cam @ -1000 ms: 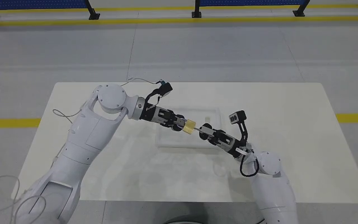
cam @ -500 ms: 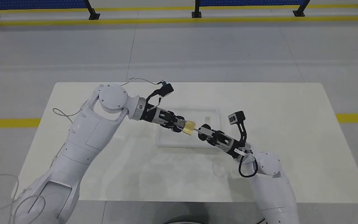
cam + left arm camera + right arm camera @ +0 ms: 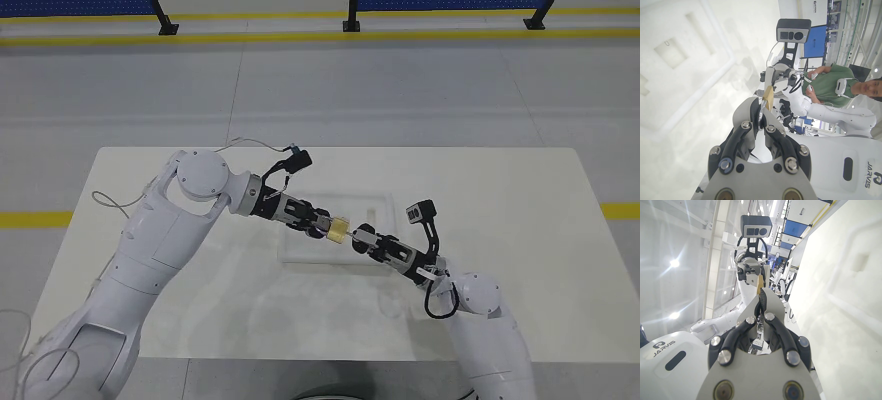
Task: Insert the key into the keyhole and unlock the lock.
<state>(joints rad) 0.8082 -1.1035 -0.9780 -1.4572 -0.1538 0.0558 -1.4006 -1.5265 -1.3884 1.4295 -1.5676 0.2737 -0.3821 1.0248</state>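
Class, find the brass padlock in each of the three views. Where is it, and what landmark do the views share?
Top view: the padlock mid-table, between the left gripper and right gripper, above the white foam tray.
Left wrist view: the padlock just beyond the left gripper, which clamps its shackle.
Right wrist view: the padlock straight ahead of the right gripper's closed tips.
Shared landmark: the foam tray.

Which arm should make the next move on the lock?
Right: the right gripper, shut on the key, points at the lock's free end; the left gripper only clamps the shackle, steadying it.
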